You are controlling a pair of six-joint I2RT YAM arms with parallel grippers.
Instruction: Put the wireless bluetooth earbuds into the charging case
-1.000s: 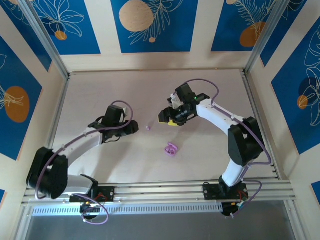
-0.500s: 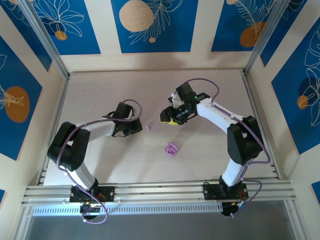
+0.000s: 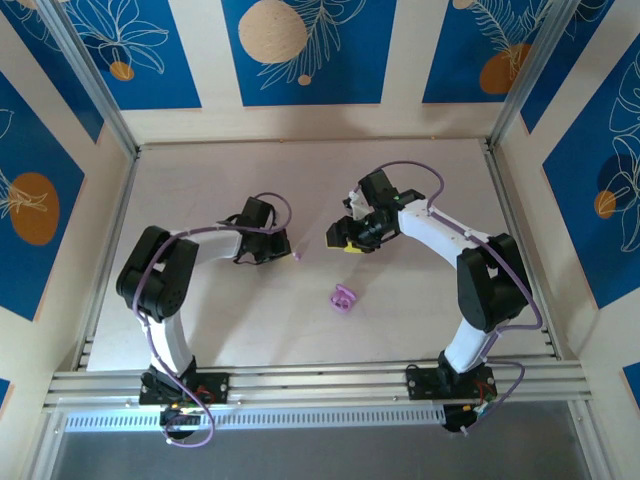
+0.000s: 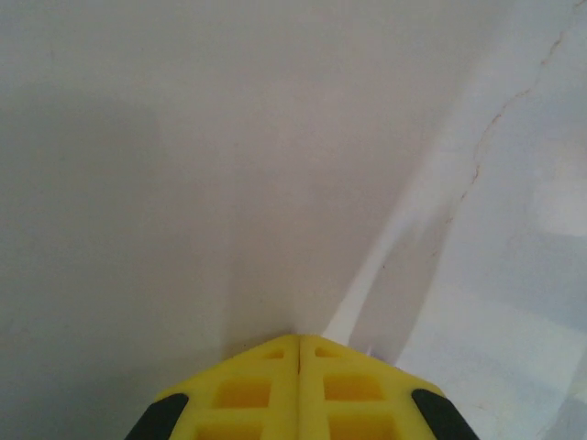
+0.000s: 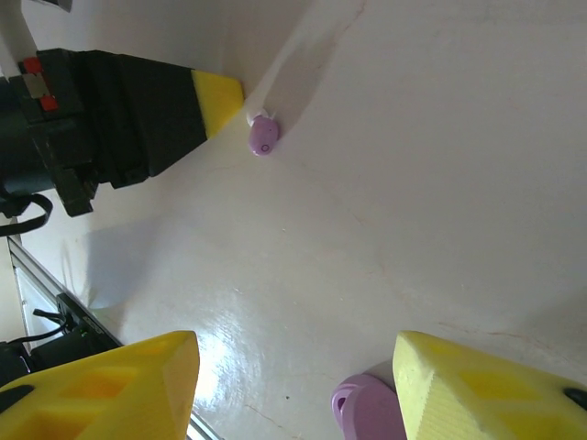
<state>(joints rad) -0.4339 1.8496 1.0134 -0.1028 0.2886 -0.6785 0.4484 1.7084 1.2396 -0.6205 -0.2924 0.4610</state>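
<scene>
A tiny purple earbud [image 5: 264,137] with a pale stem lies on the table, seen in the top view as a small purple bead [image 3: 297,256]. My left gripper [image 3: 286,249] is shut, its yellow tip [image 5: 220,95] right against the bud's stem; I cannot tell whether the stem is pinched. In the left wrist view the jaws [image 4: 298,337] are pressed together with nothing visible between them. The purple charging case [image 3: 343,298] lies open nearer the arm bases. My right gripper [image 3: 340,240] hovers open just right of the bud, with the case [image 5: 365,412] beside its right finger [image 5: 486,390].
The pale tabletop [image 3: 200,310] is ringed by a metal frame [image 3: 110,230] and blue-patterned walls. A rail [image 3: 320,382] runs along the near edge by the arm bases. The two grippers stand close together around the bud.
My left arm has folded and slid its gripper right up to the earbud, and its jaws have closed. The right gripper has narrowed a little and hardly moved.
</scene>
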